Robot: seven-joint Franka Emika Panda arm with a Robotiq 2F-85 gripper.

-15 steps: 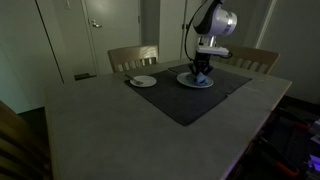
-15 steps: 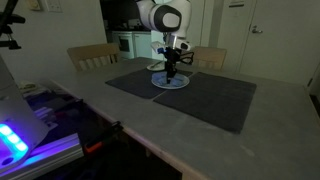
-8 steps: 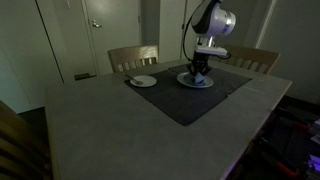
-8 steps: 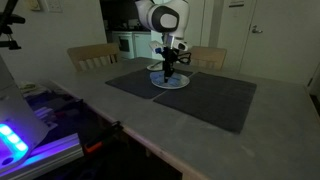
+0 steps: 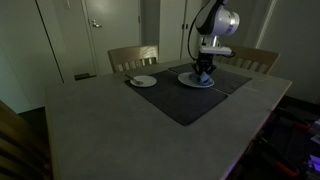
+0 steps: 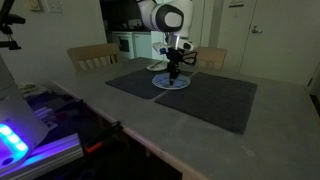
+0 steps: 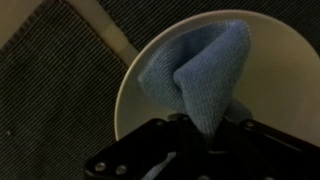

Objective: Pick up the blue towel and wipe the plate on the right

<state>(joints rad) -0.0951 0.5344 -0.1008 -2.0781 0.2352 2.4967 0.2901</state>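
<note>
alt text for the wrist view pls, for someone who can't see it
A bunched blue towel, pinched in the gripper at the bottom of the frame, rests on a pale round plate. The plate sits on a dark woven placemat, with a strip of lighter table top left.

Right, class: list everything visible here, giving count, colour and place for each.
second plate: one, white, on the mat's end
towel plate: one, white, on the mat, under the gripper
blue towel: one, on the towel plate, pinched by the gripper
mat: dark grey, on the table; count unclear
table: one, grey
chairs: three, wood, two behind the table and one at the near left
robot arm: one, white, above the towel plate
gripper: one, black, shut on the towel
</note>
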